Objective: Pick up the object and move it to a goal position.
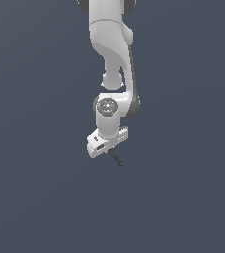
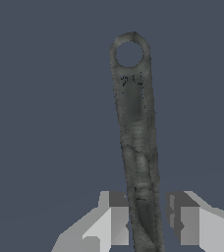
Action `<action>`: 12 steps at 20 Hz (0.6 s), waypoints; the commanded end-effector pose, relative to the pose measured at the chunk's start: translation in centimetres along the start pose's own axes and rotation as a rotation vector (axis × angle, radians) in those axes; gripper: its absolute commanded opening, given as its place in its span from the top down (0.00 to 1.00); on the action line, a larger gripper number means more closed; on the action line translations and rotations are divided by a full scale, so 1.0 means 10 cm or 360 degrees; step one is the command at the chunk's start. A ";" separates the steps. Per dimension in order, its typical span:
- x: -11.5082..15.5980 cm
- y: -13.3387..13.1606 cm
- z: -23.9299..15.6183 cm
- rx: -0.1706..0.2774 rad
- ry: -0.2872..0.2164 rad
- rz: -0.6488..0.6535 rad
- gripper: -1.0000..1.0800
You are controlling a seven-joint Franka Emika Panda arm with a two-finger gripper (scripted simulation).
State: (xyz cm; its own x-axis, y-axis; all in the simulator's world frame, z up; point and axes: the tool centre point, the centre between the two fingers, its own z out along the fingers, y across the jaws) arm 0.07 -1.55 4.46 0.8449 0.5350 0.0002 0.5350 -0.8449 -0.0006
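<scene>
Exterior view: arm hangs down mid-frame, gripper [image 1: 108,146] pointing down and tilted. The object [image 1: 116,158] shows as a thin dark sliver sticking out below the fingers, angled down toward the exterior view's right. It's tiny here; loop end not resolvable. Can't judge from this render whether its lower tip touches the desk [image 1: 30,197] or hangs clear: the surface is uniform grey, no shadow or contact cue.

Wrist view: much clearer. Object [image 2: 136,142] is a flat dark grey strip with a ring at one end, long axis running straight out from the fingers, ring at the far end away from the gripper. Two fingers [image 2: 111,219] flank its near end, one each side. The finger on one side looks pressed against it; a thin gap shows on the other side. So fingers are narrow around the rod, but full clamp isn't confirmed. My read: grasp at the plain end, either just closed or about closed.

Key relation for the next move: rod sits between the fingers, axis roughly across the approach direction, so most of its length overhangs.

Hidden: near end of the rod is cut off by the frame edge; no goal marker visible in either view.
</scene>
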 end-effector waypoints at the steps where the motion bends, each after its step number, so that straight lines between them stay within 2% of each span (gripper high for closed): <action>1: 0.13 -0.05 -0.16 0.0000 0.0001 0.0000 1.00; 12: 0.82 -0.30 -1.06 0.0000 0.0001 0.0002 1.00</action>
State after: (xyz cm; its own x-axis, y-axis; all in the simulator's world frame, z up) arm 4.80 4.53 13.71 0.8450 0.5348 0.0012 0.5348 -0.8450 -0.0004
